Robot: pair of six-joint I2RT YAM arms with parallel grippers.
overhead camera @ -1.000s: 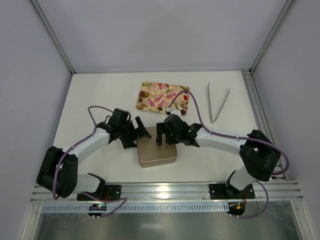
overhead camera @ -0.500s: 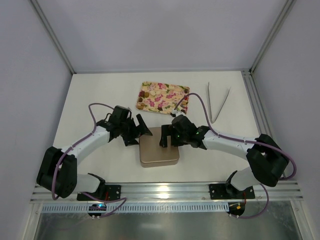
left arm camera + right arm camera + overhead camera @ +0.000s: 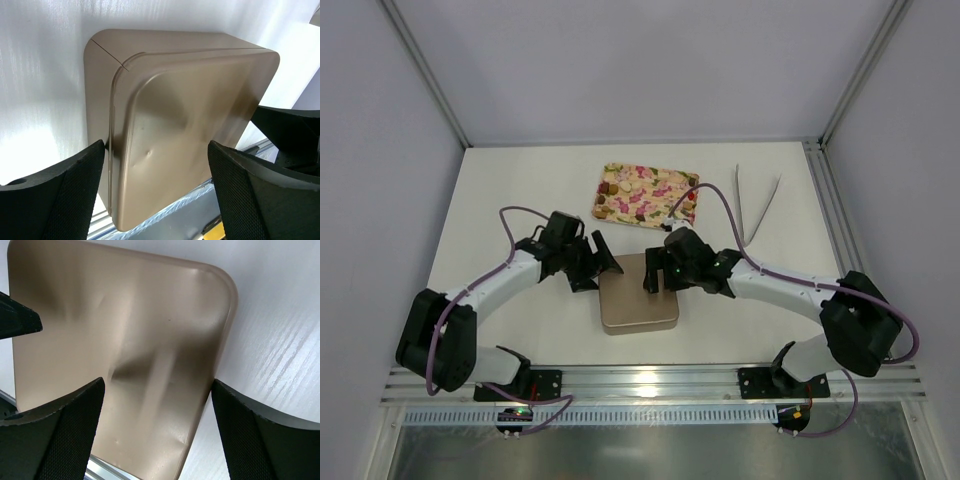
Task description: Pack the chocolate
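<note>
the gold tin (image 3: 638, 305) sits lid-on at the table's near middle, so i can't see inside it. the chocolate (image 3: 642, 176) lies on the floral tray (image 3: 597, 200) further back, hard to tell from the print, well apart from the tongs (image 3: 757, 205). both arms reach inward: my left gripper (image 3: 597, 272) and right gripper (image 3: 660, 282) hang spread wide over the tin's far corners, grasping nothing.

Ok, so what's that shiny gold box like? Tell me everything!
The gold box is a squarish, metal-looking tin with rounded corners, brownish-gold and shiny. Its lid is on, with a tiny dent. It lies flat on the white table, between the open left gripper and right gripper; whether they touch it is unclear.
</note>
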